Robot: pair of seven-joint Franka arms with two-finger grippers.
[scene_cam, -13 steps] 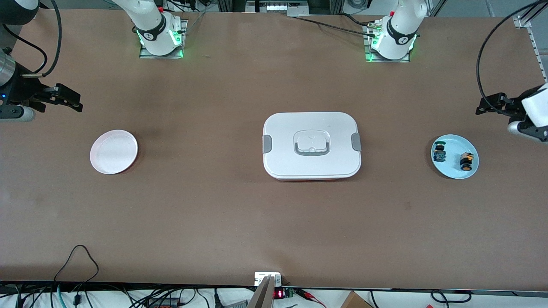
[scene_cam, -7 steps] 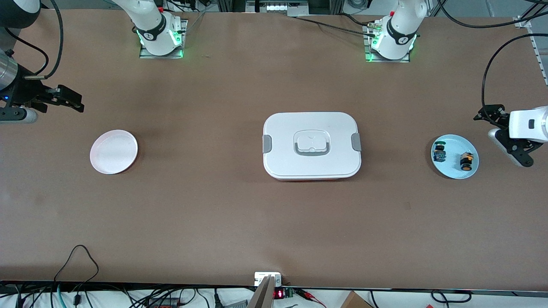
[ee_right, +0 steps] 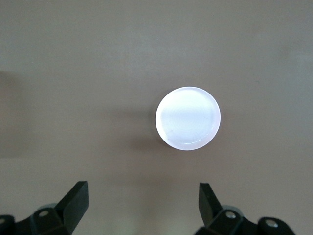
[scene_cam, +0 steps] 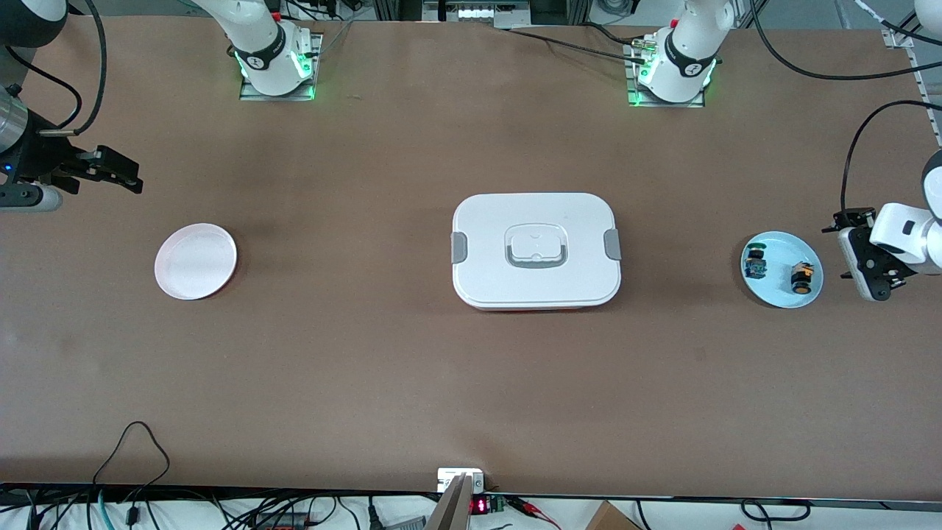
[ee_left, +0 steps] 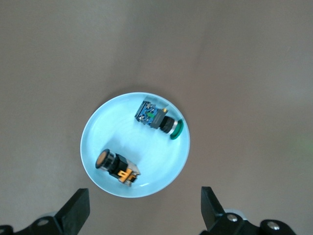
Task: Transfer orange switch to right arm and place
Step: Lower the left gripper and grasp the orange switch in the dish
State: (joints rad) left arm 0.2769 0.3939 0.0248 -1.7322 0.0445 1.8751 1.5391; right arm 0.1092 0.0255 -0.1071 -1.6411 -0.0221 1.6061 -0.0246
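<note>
- Front view: one brown table [scene_cam: 368, 353] fills the frame, cables trailing along its near edge and two arm bases bolted along the edge farthest from the camera.
- One white lidded box [scene_cam: 536, 249], the landmark here, sits at the table's centre with wide bare tabletop on every side.
- Two white arms work the scene; the right arm [scene_cam: 22, 158] waits at its own end of the table, well apart from the box.
- Two small plates: one pale pink plate [scene_cam: 195, 261] lies toward the right arm's end from the box, one light blue plate [scene_cam: 781, 293] toward the left arm's end.
- Two switches rest on the blue plate: the orange switch [scene_cam: 801, 277] lies on its side, farther from the box than the green-capped switch [scene_cam: 754, 264].
- The left gripper [scene_cam: 861, 258] hovers over the table just beside the blue plate, away from the box, fingers spread wide, holding nothing.
- The right gripper [scene_cam: 110, 173] hangs over bare table near the pink plate, fingers wide apart in the right wrist view, holding nothing.
</note>
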